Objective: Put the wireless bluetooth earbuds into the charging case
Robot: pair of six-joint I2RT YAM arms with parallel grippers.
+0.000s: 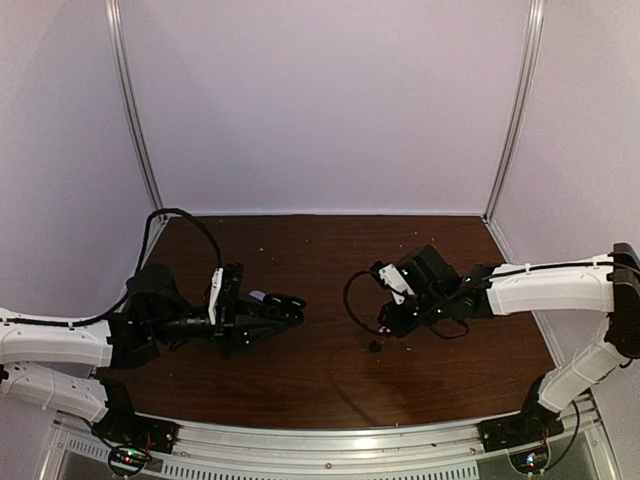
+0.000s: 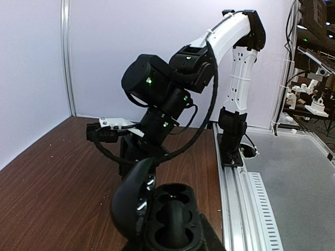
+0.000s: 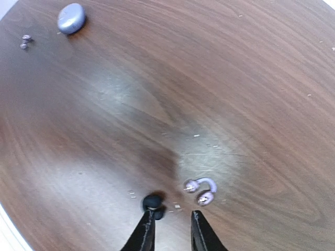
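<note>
R end effector [image 3: 171,224], tips slightly spread, lower frame, just beside earbud [image 3: 199,191] on worktop [image 3: 246,78]; case [image 3: 70,18] upper left. L end effector [image 1: 292,306] holding black case.

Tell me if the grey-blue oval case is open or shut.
Shut: the grey-blue oval case shows one smooth shell, with no wells or raised lid visible.
</note>
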